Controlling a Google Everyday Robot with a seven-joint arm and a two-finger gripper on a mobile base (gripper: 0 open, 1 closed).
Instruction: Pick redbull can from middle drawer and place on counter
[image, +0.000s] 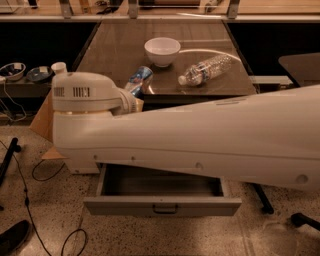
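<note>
The robot's white arm (200, 135) is stretching across the whole view from the right edge to a rounded wrist housing at left, hiding most of the cabinet front. Behind it, the counter (120, 45) is lying glossy and brown-grey, reflecting the light. Below the arm, the middle drawer (125, 206) is standing pulled well out over the speckled floor, showing its dark tray and the small black handle at the centre of its front. On the counter's right half a clear water bottle (207, 70) is lying on its side, cap pointing toward the front, and a white bowl (162, 50) is sitting upright just left of it, apart from it. The redbull can (141, 79) is hanging tilted over the counter's front-left part, upper end leaning away from the camera, near the bowl but not touching it. The gripper (135, 98), mostly hidden behind the wrist housing, is clamping the can's lower end.
</note>
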